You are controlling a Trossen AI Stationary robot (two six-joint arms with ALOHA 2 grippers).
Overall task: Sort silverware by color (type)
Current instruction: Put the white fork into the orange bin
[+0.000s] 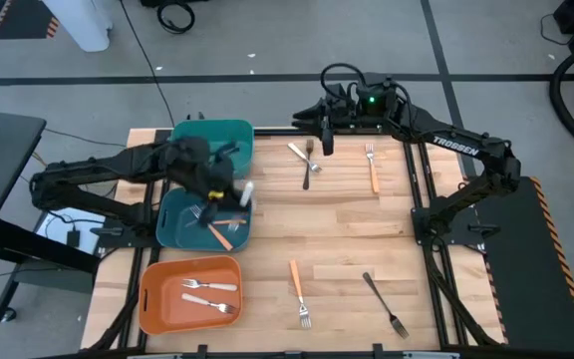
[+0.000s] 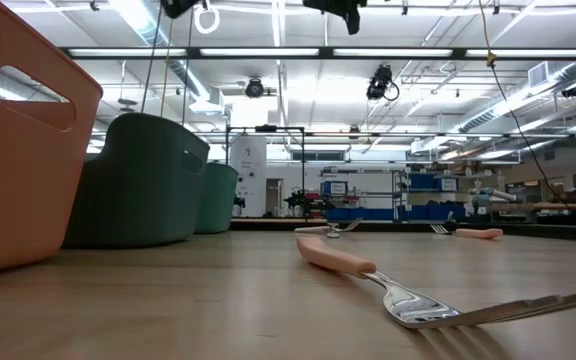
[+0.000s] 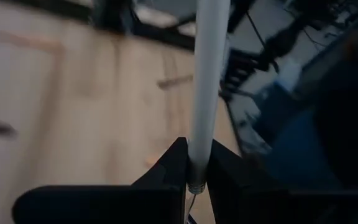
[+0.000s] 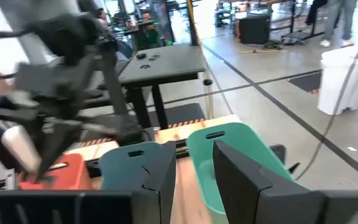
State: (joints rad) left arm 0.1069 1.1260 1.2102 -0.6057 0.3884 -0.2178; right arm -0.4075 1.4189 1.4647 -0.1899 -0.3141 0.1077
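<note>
cream-handled utensil (image 3: 209, 81) held, forks (image 1: 300, 292) scattered

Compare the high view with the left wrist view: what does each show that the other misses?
Only the high view shows the three bins: orange bin holding two cream-handled forks, middle teal bin, far teal bin, plus loose forks and the right gripper over the table's far edge. Only the left wrist view shows the fingers clamping the cream handle. Both show the left gripper holding that cream-handled utensil.
</note>
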